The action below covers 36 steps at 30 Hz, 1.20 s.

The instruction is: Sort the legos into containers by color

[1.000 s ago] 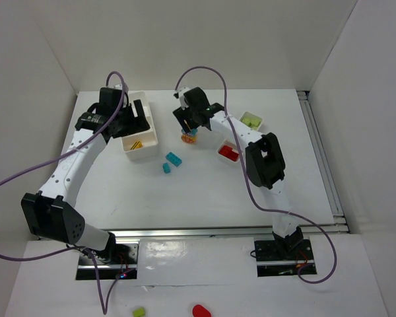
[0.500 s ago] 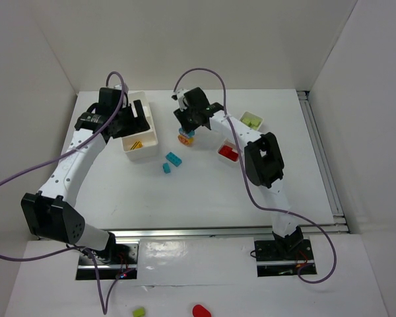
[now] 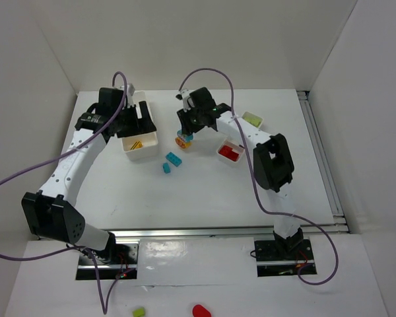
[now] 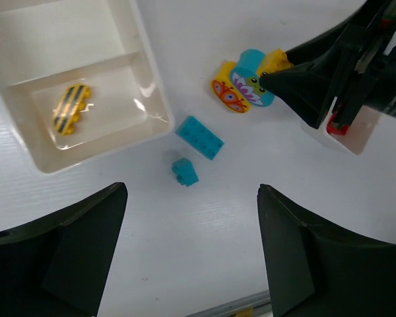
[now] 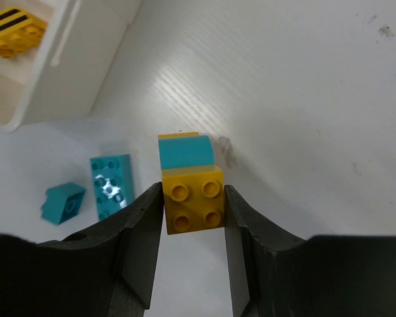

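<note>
Right gripper [image 5: 193,198]: the fingers are closed narrow on both sides of the yellow brick [image 5: 193,210], to which a cyan piece [image 5: 185,153] is joined.
Left gripper [image 4: 191,198]: the fingers are spread wide; nothing is held or touched.
Cyan bricks [image 4: 199,137]: two are seen loose just beside the long tray [image 4: 152,99].
Striped yellow brick [image 4: 71,107]: it is contained in the tray's end compartment.

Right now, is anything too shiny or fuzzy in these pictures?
Right wrist: white glare on the larger cyan brick, streaky shine on the table, dark fingers around the yellow brick look soft. Left wrist: a glint on the tray wall, fingers blurry. Top external: even light, sharp.
</note>
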Tool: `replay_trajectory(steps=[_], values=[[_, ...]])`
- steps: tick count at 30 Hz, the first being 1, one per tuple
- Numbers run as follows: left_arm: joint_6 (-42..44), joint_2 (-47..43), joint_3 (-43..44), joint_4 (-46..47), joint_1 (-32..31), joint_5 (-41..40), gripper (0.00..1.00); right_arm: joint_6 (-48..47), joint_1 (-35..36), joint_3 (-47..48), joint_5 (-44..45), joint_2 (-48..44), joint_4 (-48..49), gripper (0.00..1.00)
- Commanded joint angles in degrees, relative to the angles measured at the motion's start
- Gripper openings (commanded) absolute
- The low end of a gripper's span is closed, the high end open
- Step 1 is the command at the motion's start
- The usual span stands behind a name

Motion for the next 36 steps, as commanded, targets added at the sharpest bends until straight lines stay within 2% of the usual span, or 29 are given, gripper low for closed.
replay_trajectory(steps=[1,4,7,11,13,19,22,26,36], values=[[5.2,1.7,-1.4,4.2,0.3,13.8,0.89,2.6,-3.3,-2.1,-8.5,-10.8,0.5,0.29],[8.0,3.4,-3.5,7.2,0.3,24.2,0.89,3.2,-5.3,-4.8,-16.0,-15.7,-1.2,0.29],[10.3,4.1,-4.5,8.0,0.3,30.0,0.89,3.2,-8.1,-7.1,-23.7,-20.1,-2.8,0.27],[12.5,2.4,-7.4,14.0,0.3,38.5,0.89,3.2,-10.4,-11.9,-33.6,-24.3,-4.8,0.26],[14.1,2.4,-8.0,15.6,0.3,45.6,0.89,3.2,-11.1,-12.7,-38.3,-25.4,-5.3,0.26],[15.5,4.6,-7.5,19.6,-0.5,59.0,0.92,3.7,-11.7,-13.9,-44.8,-27.5,-5.9,0.25],[16.0,5.1,-6.8,20.7,-1.1,60.1,0.94,3.7,-11.7,-13.9,-46.1,-27.5,-6.6,0.25],[19.7,7.8,-2.9,17.3,-1.1,61.0,0.94,2.6,-11.7,-13.4,-49.2,-27.5,-8.1,0.25],[19.7,11.5,1.1,16.1,-4.1,61.0,0.94,0.8,-9.4,-12.2,-49.2,-27.5,-11.7,0.25]])
